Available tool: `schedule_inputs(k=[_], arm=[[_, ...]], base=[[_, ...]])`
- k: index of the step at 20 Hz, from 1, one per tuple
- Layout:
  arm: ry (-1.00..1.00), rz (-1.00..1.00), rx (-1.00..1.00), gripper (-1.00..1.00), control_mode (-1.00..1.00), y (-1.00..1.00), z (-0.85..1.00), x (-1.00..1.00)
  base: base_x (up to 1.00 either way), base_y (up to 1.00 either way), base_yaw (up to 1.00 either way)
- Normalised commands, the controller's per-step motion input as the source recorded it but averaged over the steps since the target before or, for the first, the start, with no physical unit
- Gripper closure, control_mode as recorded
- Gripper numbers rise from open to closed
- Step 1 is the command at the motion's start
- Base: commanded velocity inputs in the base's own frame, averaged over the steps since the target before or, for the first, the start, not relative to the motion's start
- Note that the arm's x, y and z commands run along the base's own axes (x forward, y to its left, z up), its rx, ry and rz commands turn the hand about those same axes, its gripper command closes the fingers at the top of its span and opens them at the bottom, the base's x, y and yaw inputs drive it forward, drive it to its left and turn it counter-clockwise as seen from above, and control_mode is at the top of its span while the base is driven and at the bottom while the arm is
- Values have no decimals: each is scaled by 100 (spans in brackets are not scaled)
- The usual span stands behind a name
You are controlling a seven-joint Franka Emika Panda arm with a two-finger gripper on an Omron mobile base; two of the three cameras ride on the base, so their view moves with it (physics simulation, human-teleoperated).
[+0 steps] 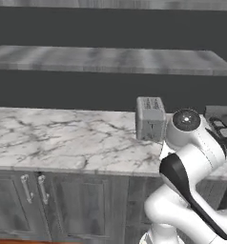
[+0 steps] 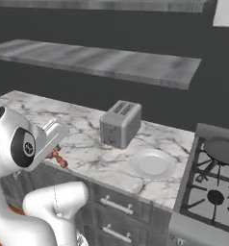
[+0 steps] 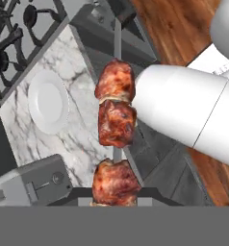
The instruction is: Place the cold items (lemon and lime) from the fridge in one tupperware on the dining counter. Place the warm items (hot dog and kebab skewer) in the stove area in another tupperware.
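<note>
Closest to me the arm (image 2: pixel 34 211) is folded back over the front edge of the counter (image 1: pixel 63 138), and its gripper (image 3: pixel 115 198) has its jaws pinched nearly shut on the skewer (image 3: pixel 115 144). In the hand view three browned chunks of meat run up the stick, the lowest one sitting right at the fingertips. From the right base view a bit of red meat pokes out just beside the wrist, hanging over the counter's edge above the cabinets (image 1: pixel 82 205), clear of the marble.

Past the hand stands the toaster (image 2: pixel 120 123) on the marble, and a little further toward the stove (image 2: pixel 212 182) lies a white plate (image 2: pixel 153 164), bare. A dark pan (image 2: pixel 224 150) sits on the far burner. A long shelf (image 2: pixel 102 61) runs along the wall behind.

I'd say the warm half of the job is in hand: the skewer is lifted and being carried. I see no tupperware anywhere from here, nor the hot dog, so the box must be elsewhere, on the dining counter as I take it. The next move, then, calls for turning or driving away from this counter, keeping the grip firm so the stick doesn't swing or slip, and bringing it over an open box before letting go.
</note>
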Motion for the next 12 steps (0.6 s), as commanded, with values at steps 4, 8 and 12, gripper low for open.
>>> schedule_inputs(k=[4,8,12], arm=[[0,0,0,100,100,0,0,0],[0,0,0,100,100,0,0,0],[0,0,0,100,100,0,0,0]], base=[[0,20,93],[0,24,96],[0,18,91]])
